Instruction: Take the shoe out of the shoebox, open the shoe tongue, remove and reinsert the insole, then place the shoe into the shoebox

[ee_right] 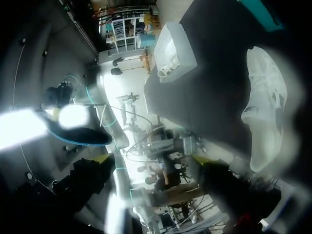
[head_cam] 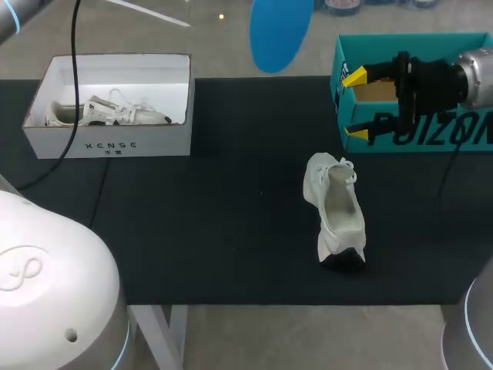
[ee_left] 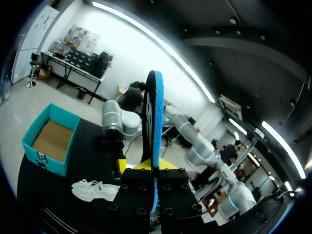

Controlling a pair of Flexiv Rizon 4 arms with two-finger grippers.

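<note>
**Foreground.** The white housing of your left arm sat well to the left of the shoe. Your left gripper hung high above the table, with its fingers closed on one end of the blue insole, which stood upright and edge-on.

**Beyond the shoe.** Your right arm lay level over the teal shoebox. Your right gripper was spread wide and gripped nothing.

**Centre.** The shoe stood sole-down on the table, outside both boxes, with its laces at the far end. The white shoebox, far to the shoe's left, contained a second shoe.
</note>
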